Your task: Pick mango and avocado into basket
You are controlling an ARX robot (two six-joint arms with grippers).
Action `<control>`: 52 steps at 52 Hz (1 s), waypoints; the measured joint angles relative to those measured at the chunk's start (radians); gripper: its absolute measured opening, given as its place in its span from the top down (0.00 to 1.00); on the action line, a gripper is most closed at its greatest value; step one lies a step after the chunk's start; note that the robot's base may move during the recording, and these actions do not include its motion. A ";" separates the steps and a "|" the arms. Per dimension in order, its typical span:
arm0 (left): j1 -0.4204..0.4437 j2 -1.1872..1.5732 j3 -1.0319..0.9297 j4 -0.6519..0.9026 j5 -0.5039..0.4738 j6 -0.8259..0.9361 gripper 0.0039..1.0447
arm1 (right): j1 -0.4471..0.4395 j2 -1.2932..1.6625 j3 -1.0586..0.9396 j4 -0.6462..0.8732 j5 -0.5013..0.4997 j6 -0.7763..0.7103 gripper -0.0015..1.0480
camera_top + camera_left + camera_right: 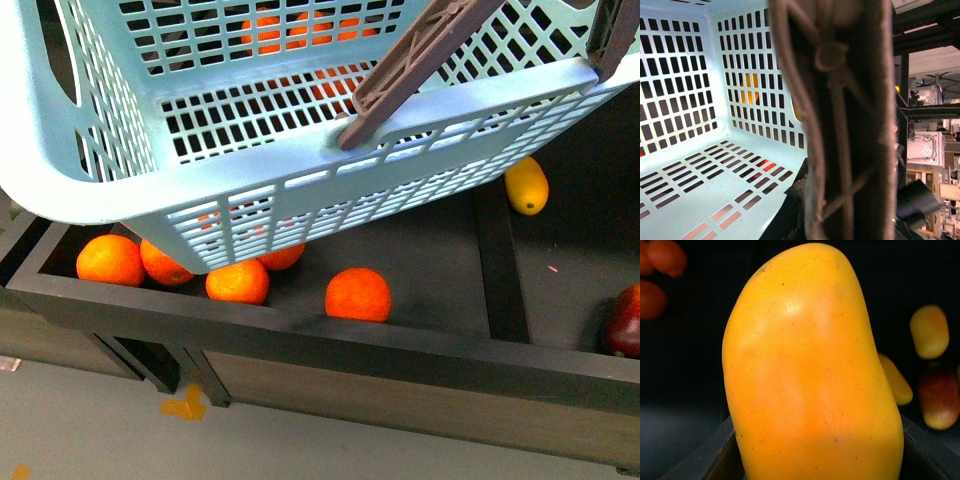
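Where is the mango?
The mango fills the right wrist view, between the right gripper's dark fingers. In the front view another mango lies right of the basket.

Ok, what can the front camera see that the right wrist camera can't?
Only the front view shows the basket, tilted over the oranges, and a dark red fruit. Only the right wrist view shows the mango, huge and close, between dark jaws. Both show oranges and loose yellow fruit.

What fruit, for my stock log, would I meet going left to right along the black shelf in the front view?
Far-left round orange → lone round orange → smooth yellow oval mango → dark red round fruit
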 joint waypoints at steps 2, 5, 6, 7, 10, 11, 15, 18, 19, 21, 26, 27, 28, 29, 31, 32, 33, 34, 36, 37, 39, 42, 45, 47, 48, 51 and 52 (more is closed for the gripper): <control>0.000 0.000 0.000 0.000 0.000 0.000 0.96 | 0.011 -0.044 -0.006 -0.007 -0.002 0.016 0.38; 0.000 0.000 0.000 0.000 0.000 0.000 0.96 | 0.043 -0.131 -0.009 -0.026 0.002 0.037 0.38; 0.000 0.000 0.000 0.000 0.000 0.000 0.96 | 0.057 -0.161 -0.009 -0.032 0.006 0.043 0.38; 0.000 0.000 0.000 0.000 0.000 0.000 0.96 | 0.073 -0.188 -0.008 -0.039 0.008 0.053 0.38; 0.000 0.000 0.000 0.000 0.000 0.000 0.96 | 0.122 -0.251 -0.006 -0.056 0.011 0.074 0.38; 0.000 0.000 0.000 0.000 0.000 0.000 0.96 | 0.151 -0.277 -0.003 -0.066 0.019 0.083 0.38; 0.000 0.000 0.000 0.000 0.000 0.000 0.96 | 0.216 -0.306 0.006 -0.084 0.039 0.095 0.38; 0.000 0.000 0.000 0.000 0.000 0.000 0.96 | 0.284 -0.309 0.022 -0.093 0.060 0.098 0.38; 0.000 0.000 0.000 0.000 0.000 0.000 0.96 | 0.306 -0.305 0.028 -0.096 0.069 0.099 0.38; 0.000 0.000 0.000 0.000 0.000 0.000 0.96 | 0.349 -0.292 0.042 -0.102 0.088 0.100 0.38; 0.000 0.000 0.000 0.000 0.000 0.000 0.96 | 0.407 -0.260 0.071 -0.111 0.110 0.105 0.38; 0.000 0.000 0.000 0.000 0.000 0.000 0.96 | 0.425 -0.247 0.082 -0.113 0.116 0.107 0.38; 0.000 0.000 0.000 0.000 0.000 0.000 0.96 | 0.445 -0.230 0.097 -0.116 0.128 0.109 0.38; 0.000 0.000 0.000 0.000 0.000 0.000 0.96 | 0.454 -0.223 0.103 -0.117 0.130 0.109 0.38; 0.000 0.000 0.000 0.000 0.000 0.000 0.96 | 0.473 -0.206 0.119 -0.122 0.142 0.111 0.38; 0.000 0.000 0.000 0.000 0.000 0.000 0.96 | 0.483 -0.196 0.129 -0.126 0.150 0.112 0.38; 0.000 0.000 0.000 0.000 0.000 0.000 0.96 | 0.490 -0.189 0.136 -0.127 0.154 0.114 0.38; 0.000 0.000 0.000 0.000 0.000 0.000 0.96 | 0.500 -0.179 0.146 -0.130 0.162 0.114 0.38; 0.000 0.000 0.000 0.000 0.000 0.000 0.96 | 0.523 -0.156 0.168 -0.135 0.176 0.115 0.38; 0.000 0.000 0.000 0.000 0.000 0.000 0.96 | 0.534 -0.144 0.181 -0.139 0.183 0.116 0.38; 0.000 0.000 0.000 0.000 0.000 0.000 0.96 | 0.553 -0.126 0.200 -0.144 0.188 0.116 0.38; 0.000 0.000 0.000 0.000 0.000 0.000 0.96 | 0.580 -0.102 0.222 -0.150 0.201 0.116 0.38; 0.000 0.000 0.000 0.000 0.000 0.000 0.96 | 0.599 -0.091 0.230 -0.153 0.206 0.116 0.38; 0.000 0.000 0.000 0.000 0.000 0.000 0.96 | 0.605 -0.089 0.231 -0.153 0.208 0.115 0.38; 0.000 0.000 0.000 0.000 0.000 0.000 0.96 | 0.613 -0.086 0.231 -0.155 0.210 0.116 0.38; 0.000 0.000 0.000 0.000 0.000 0.000 0.96 | 0.628 -0.082 0.231 -0.156 0.215 0.114 0.35; 0.000 0.000 0.000 0.000 0.000 0.000 0.96 | 0.629 -0.082 0.231 -0.156 0.217 0.114 0.34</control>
